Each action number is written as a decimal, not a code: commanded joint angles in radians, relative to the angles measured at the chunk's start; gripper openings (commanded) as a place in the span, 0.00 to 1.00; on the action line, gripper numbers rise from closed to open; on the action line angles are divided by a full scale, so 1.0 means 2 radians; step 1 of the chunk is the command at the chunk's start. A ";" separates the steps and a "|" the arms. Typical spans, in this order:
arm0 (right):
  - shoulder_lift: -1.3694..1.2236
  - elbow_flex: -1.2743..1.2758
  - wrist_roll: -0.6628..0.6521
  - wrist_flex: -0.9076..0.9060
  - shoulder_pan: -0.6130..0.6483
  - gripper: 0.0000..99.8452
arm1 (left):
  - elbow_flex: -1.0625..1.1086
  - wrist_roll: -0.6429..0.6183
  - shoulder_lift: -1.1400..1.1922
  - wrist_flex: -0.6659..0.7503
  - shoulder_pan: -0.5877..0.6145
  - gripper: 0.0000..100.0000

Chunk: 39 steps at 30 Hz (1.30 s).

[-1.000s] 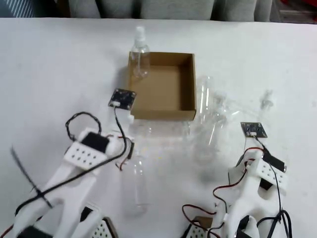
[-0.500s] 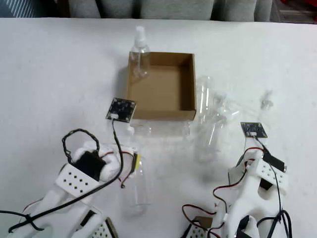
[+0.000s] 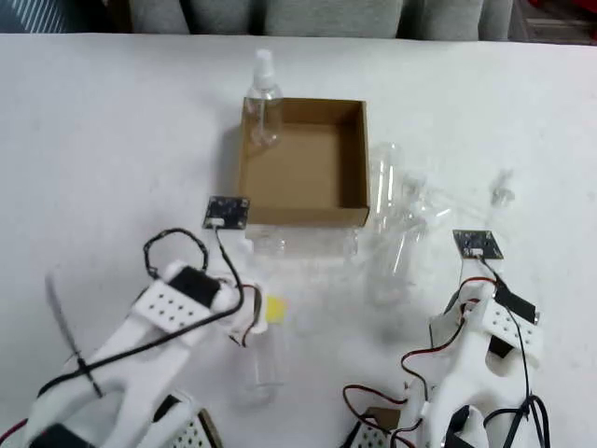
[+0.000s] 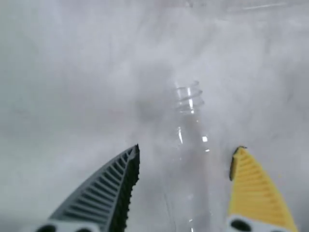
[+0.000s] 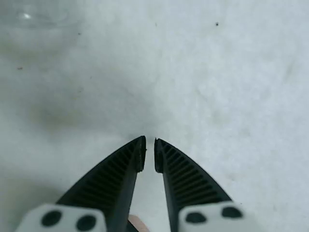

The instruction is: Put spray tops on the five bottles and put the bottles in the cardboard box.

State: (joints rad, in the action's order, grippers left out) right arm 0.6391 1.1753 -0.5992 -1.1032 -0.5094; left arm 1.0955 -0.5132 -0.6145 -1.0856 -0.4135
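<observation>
A: Left gripper (image 4: pixel 188 149) gapes open, straddling the capless bottle (image 4: pixel 189 104) lying on the near side of the cardboard box (image 3: pixel 303 217). Right gripper (image 5: pixel 149 144) is pinched together, empty.

B: The round, slick bottle could roll or squirt free when squeezed.

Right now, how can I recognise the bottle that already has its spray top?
Find the cardboard box mid-table. At its far left corner is a clear bottle. Unlike the bottles lying nearby, it stands upright and carries a white spray top.
</observation>
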 commanded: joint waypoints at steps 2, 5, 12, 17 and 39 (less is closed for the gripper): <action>-0.001 -0.004 -0.005 0.006 0.003 0.02 | -0.027 -0.006 0.046 0.015 0.003 0.29; -0.001 -0.004 -0.005 0.006 0.003 0.02 | -0.025 -0.006 0.050 0.015 -0.014 0.29; -0.001 -0.004 -0.005 0.006 0.003 0.02 | -0.006 -0.007 0.052 0.059 -0.023 0.25; -0.001 -0.004 -0.005 0.006 0.003 0.02 | 0.004 -0.004 0.052 0.091 -0.022 0.03; -0.001 -0.004 -0.005 0.006 0.000 0.02 | 0.015 0.092 0.050 0.132 0.116 0.21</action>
State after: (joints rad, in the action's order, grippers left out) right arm 0.6391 1.1753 -0.5992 -1.1032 -0.5094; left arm 1.1278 -0.2708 -0.5132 -0.8155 -0.2048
